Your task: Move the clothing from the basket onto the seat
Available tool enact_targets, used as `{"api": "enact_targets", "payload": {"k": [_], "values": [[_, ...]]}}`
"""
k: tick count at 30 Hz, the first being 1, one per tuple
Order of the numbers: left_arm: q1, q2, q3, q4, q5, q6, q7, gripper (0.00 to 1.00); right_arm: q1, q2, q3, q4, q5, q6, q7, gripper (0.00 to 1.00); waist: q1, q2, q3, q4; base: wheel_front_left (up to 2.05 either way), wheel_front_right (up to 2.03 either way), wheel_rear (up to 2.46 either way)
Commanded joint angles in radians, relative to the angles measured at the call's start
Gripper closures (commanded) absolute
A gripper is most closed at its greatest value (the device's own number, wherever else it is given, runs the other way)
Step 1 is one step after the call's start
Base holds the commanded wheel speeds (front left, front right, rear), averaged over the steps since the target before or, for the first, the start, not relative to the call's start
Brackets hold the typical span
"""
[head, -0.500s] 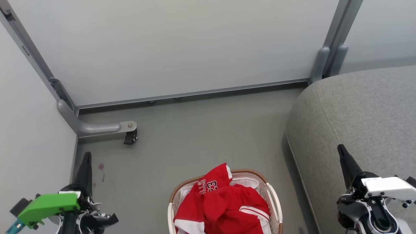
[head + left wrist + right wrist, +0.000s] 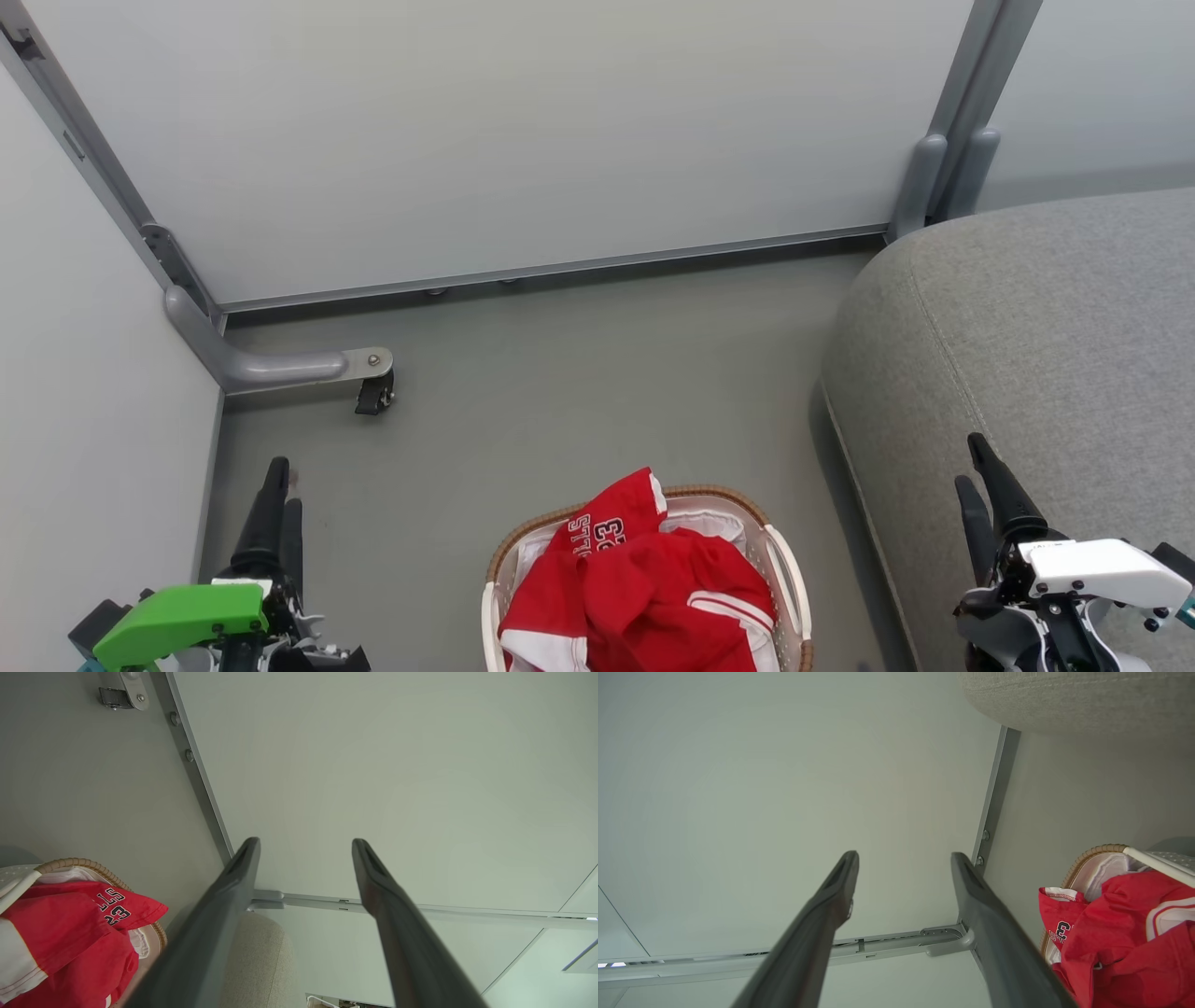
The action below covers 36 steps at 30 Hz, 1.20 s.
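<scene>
Left end effector [image 2: 285,481] and right end effector [image 2: 969,460] were both spread and empty, either side of the basket [image 2: 789,560] on the floor [image 2: 560,392]. Clothing [image 2: 644,588] sat heaped inside, sofa [image 2: 1055,317] near on the right. Your best move, I'd judge: pinch the top fold deep, lift clear of the rim.

The grey floor [image 2: 579,373] carries the basket [image 2: 789,569] at the near middle, just apart from the sofa [image 2: 1027,327] standing on the right. At the far left a partition foot [image 2: 280,367] with a small castor [image 2: 375,399] rests on it.
</scene>
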Motion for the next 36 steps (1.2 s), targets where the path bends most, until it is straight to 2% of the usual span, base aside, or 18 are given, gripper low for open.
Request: {"api": "enact_targets", "payload": {"k": [1, 8, 18, 24, 36], "values": [[-0.011, 0.004, -0.010, -0.023, 0.020, -0.001, -0.011, 0.00, -0.008, -0.008, -0.003, -0.014, -0.021, 0.000, -0.012, 0.00, 0.0000, 0.0000, 0.000, 0.000, 0.00, 0.00, 0.00], [-0.011, 0.005, -0.036, -0.038, 0.084, -0.002, -0.047, 0.00, -0.011, -0.010, -0.025, -0.025, -0.132, 0.000, -0.048, 0.00, 0.0000, 0.0000, 0.001, 0.000, 0.00, 0.00, 0.00], [-0.024, 0.007, -0.057, -0.073, 0.225, -0.002, -0.088, 0.00, -0.005, -0.012, -0.025, -0.096, -0.388, 0.000, -0.088, 0.00, 0.0000, 0.0000, 0.003, 0.000, 0.00, 0.00, 0.00], [-0.025, 0.007, -0.063, -0.095, 0.355, -0.003, -0.110, 0.00, 0.002, -0.012, -0.007, -0.136, -0.564, 0.000, -0.111, 0.00, 0.0000, 0.0000, 0.004, 0.001, 0.00, 0.00, 0.00], [-0.003, 0.009, -0.092, -0.096, 0.644, -0.004, -0.151, 0.00, 0.018, -0.014, 0.014, -0.141, -0.802, 0.000, -0.152, 0.00, 0.0000, 0.0000, 0.006, 0.004, 0.00, 0.00, 0.00]]}}
